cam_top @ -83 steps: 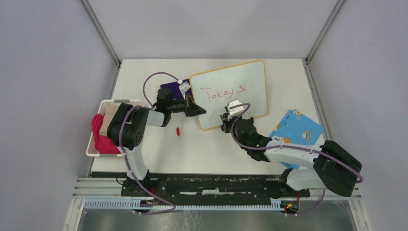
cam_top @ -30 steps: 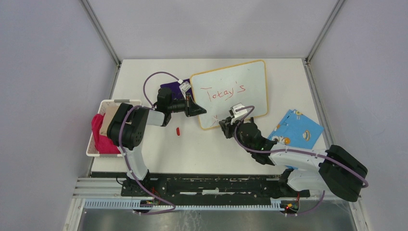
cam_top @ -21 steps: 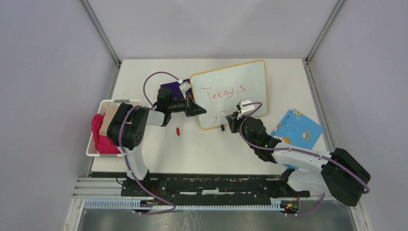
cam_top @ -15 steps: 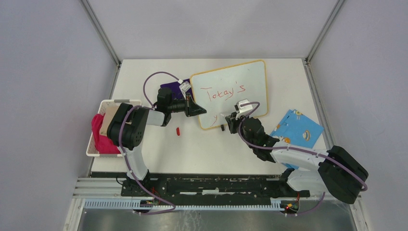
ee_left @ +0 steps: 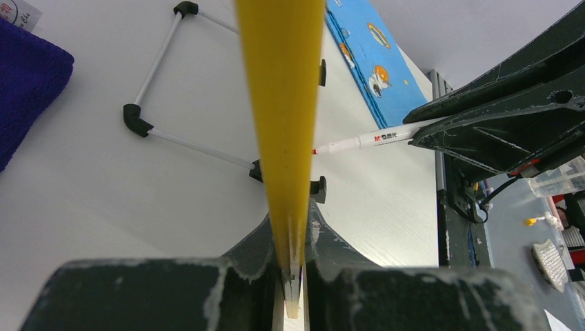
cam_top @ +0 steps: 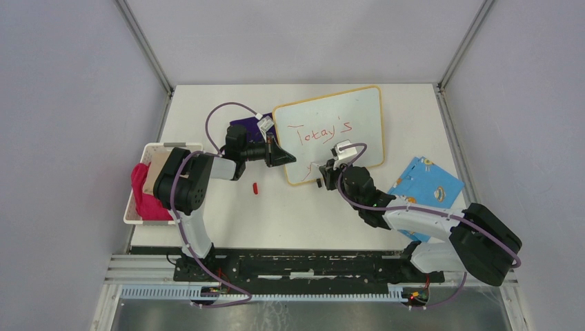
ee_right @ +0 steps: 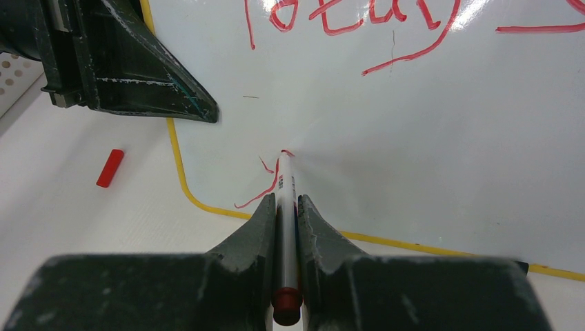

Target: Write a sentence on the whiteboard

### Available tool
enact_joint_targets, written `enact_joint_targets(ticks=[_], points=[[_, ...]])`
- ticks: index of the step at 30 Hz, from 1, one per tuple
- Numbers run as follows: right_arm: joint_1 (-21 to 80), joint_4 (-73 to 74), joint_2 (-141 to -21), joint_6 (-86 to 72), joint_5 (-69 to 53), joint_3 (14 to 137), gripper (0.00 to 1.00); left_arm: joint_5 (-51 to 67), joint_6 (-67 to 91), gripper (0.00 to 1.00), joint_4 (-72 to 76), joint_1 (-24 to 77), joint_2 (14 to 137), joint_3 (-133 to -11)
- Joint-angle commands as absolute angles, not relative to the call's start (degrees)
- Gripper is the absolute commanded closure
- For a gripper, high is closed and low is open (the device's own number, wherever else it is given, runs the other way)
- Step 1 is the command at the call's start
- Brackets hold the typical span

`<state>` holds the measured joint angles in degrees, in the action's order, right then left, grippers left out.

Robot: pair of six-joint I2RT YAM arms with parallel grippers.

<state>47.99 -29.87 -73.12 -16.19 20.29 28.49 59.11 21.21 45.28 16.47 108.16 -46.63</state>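
The whiteboard (cam_top: 352, 110) stands tilted at mid table, its yellow-orange frame (ee_left: 279, 83) seen edge-on in the left wrist view. Red "Today's" (cam_top: 324, 132) is written on its upper line and also shows in the right wrist view (ee_right: 359, 17). A short red stroke (ee_right: 265, 183) sits near the lower left corner. My left gripper (cam_top: 286, 160) is shut on the board's left edge (ee_left: 293, 221). My right gripper (cam_top: 324, 172) is shut on a white marker (ee_right: 285, 207), tip touching the board just above that stroke. The marker also shows in the left wrist view (ee_left: 365, 140).
A red marker cap (cam_top: 255, 187) lies on the table left of the board. A purple cloth (cam_top: 245, 127) lies behind my left gripper. A blue patterned sheet (cam_top: 423, 183) lies at the right. A white basket (cam_top: 131, 207) with pink cloth stands at the left edge.
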Motion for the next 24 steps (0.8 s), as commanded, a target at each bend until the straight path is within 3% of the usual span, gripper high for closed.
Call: enact_joint_targets(ticks=[1, 24], points=[[47.9, -30.2, -73.6, -15.7, 20.5, 29.2, 1.0, 53.3, 15.9, 0.98, 37.6, 17.4, 109.9, -46.3], [46.1, -27.3, -70.3, -14.9, 22.5, 26.8, 1.0, 53.3, 15.4, 0.98, 37.1, 17.6, 109.8, -46.4]])
